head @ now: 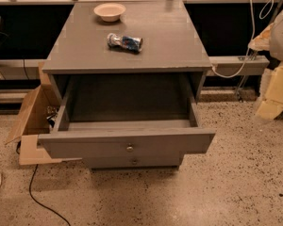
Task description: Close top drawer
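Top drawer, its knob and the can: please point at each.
top drawer (85,147): camera view, front panel.
knob (129,148): camera view, its centre.
can (125,42): camera view, its side.
gripper: not in view.

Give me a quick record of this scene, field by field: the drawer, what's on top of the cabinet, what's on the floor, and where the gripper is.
top drawer: pulled far out, nothing visible inside, knob at front centre
cabinet top: bowl at the back, crushed can on its side nearer the middle
lower drawer: shut
floor, left: open cardboard box, dark cable
gripper: right edge of view, apart from the cabinet
task status: drawer not yet closed
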Controlling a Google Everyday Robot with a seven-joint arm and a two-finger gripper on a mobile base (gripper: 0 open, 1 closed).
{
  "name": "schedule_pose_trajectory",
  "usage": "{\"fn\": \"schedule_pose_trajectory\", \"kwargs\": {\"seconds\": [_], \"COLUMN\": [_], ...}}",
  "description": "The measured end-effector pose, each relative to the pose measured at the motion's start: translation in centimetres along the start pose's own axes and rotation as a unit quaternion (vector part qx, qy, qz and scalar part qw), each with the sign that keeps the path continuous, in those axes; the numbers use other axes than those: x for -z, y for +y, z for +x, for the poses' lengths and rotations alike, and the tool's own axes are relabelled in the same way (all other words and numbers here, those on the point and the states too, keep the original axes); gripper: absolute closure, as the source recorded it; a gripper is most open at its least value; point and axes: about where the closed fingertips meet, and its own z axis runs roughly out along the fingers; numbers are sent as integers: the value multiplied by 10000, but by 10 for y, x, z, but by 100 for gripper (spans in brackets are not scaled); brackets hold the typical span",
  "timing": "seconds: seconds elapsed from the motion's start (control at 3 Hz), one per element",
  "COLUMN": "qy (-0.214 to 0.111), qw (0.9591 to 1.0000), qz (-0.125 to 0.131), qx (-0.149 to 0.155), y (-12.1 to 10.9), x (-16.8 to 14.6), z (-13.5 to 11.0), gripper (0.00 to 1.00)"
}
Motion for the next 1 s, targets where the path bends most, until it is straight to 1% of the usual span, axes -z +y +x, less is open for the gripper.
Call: {"fn": "schedule_pose_trajectory", "kwargs": {"seconds": [0.33,0.67,1.0], "qy": [0,-252,-793], "qw": [10000,9987,9893], "qz": [0,-273,-749], "qx": [0,-347,-972], "y": [0,11,37], "x": [0,-40,-110], "z": [0,-7,-29], "gripper": [0,0,0]}}
